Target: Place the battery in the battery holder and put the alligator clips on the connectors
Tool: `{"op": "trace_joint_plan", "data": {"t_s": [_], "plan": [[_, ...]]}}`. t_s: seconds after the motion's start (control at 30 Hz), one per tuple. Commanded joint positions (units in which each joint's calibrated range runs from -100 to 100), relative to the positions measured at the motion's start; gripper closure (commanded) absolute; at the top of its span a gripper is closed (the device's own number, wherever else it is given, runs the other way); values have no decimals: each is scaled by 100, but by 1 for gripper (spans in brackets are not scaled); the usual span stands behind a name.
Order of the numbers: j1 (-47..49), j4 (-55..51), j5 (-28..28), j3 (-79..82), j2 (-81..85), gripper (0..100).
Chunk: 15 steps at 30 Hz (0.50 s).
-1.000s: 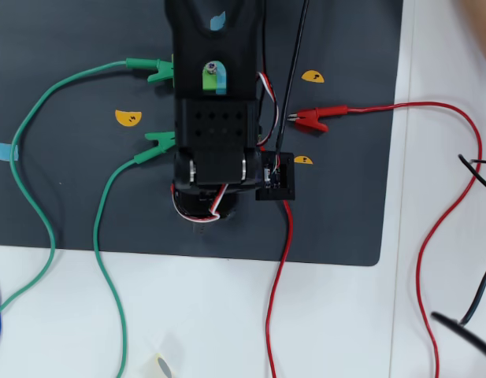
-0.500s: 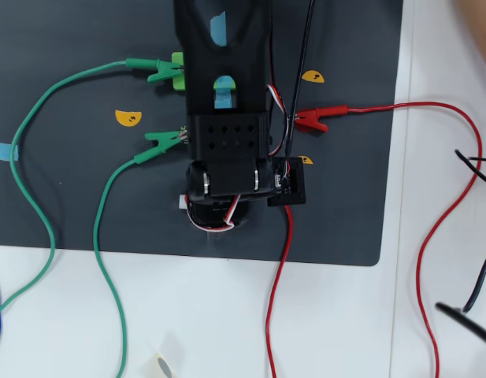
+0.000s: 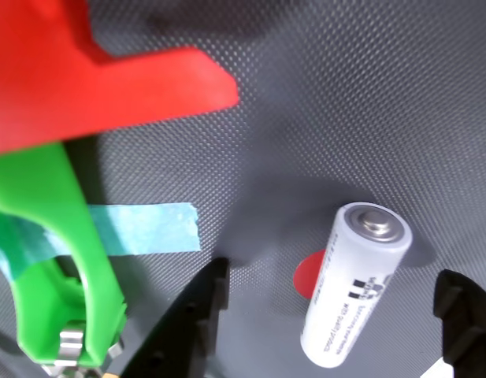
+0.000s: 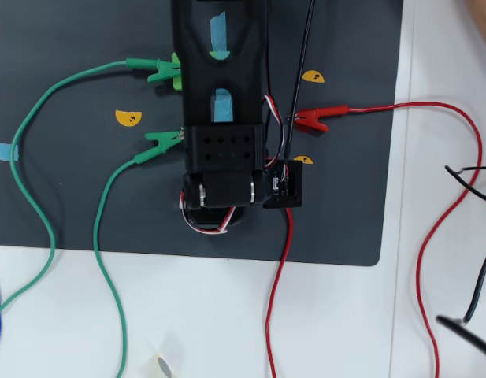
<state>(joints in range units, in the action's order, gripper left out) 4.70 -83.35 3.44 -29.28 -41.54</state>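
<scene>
Claw (image 3: pixel 329 319) is spread wide around the battery (image 3: pixel 353 285), not touching it yet. The battery stands upright on the dark mat (image 3: pixel 369 102), near the middle from left to right, hidden under the arm in the overhead view. It's round, so an off-center squeeze could tilt it.

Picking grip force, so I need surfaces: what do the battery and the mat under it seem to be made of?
The battery: apparently a smooth, glossy white printed wrap over a metal can, with a bare shiny silver end cap. The mat: dark grey, matte, with a fine dimpled texture, probably rubber or foam; the wrist view cannot settle which.
</scene>
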Motion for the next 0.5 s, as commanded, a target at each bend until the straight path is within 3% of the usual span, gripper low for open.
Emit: {"op": "trace_joint_plan", "data": {"t_s": [0.0,0.03,0.07,0.1,0.33,0.47], "plan": [[-132,80,-18,-46,-27,75],[-132,175,-3,-29,-36,80],[-152,312,8,-37,-189,94],[-152,312,13,-46,-249,99],[-213,613,-75,392,-215,99],[-193,1481,-107,2428,2167,99]]}}
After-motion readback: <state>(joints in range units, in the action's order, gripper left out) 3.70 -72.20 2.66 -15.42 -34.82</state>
